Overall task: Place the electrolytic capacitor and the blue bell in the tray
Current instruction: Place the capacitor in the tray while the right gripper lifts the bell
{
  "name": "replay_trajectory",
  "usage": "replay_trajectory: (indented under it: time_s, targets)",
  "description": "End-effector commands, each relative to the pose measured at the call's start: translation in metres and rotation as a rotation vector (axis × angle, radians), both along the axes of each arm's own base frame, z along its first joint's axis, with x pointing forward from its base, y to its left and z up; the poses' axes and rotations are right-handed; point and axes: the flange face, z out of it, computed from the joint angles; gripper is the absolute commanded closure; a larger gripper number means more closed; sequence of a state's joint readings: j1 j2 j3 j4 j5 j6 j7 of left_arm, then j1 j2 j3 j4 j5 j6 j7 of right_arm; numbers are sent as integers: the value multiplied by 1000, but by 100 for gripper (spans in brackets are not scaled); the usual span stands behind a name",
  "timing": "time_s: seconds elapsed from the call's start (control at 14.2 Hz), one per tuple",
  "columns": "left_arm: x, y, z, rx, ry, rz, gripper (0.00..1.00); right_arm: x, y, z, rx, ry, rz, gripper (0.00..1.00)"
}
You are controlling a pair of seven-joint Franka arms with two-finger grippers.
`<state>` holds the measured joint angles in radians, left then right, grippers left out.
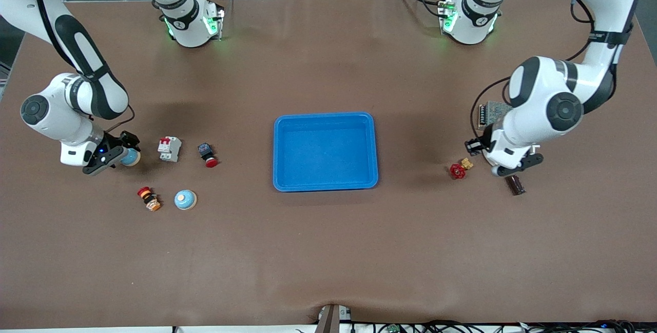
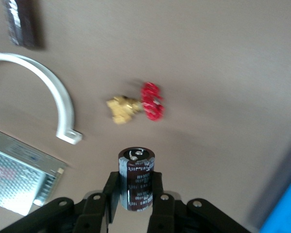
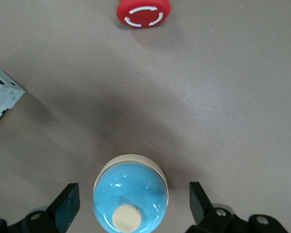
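Both tools on their parts, tray (image 1: 325, 117) empty.
Left tool (image 2: 135, 190) clamps capacitor (image 2: 136, 178); right tool (image 3: 134, 200) open around bell (image 3: 130, 199). Risk: round bell squirts out if fingers close off-center.

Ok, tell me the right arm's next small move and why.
Probably close the right gripper on the blue bell. Its fingers stand open on either side of the bell, not touching it, so a grasp looks lined up. The tray holds nothing yet.
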<state>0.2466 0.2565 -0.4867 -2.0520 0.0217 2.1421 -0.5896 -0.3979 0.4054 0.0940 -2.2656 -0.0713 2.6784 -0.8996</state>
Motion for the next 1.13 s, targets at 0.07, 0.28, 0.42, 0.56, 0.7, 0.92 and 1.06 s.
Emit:
replay_trajectory:
  time_s: [0.07,0.28,0.42,0.56,0.7,0.92,1.06]
  targets:
    - [-1,-77,13,19,-8,52,100,-4,-4,-5,-5,-3,27,0]
    - [-3,-133,14,11,0,108,100,-5,-4,-9,-2,3,27,0]
    - [-2,-166,9,-1,9,149,100,-5,-5,-10,-3,1,26,0]
    - [1,-189,8,-14,14,185,100,-5,-4,-11,-2,3,28,0]
    - [-4,-218,0,-13,33,239,100,-5,-3,-11,-2,2,29,9]
    - [-9,-262,-17,-8,63,339,100,-5,-3,-11,-2,2,27,30]
    - [-8,-282,-30,6,68,389,100,-4,-3,-10,-2,1,27,41]
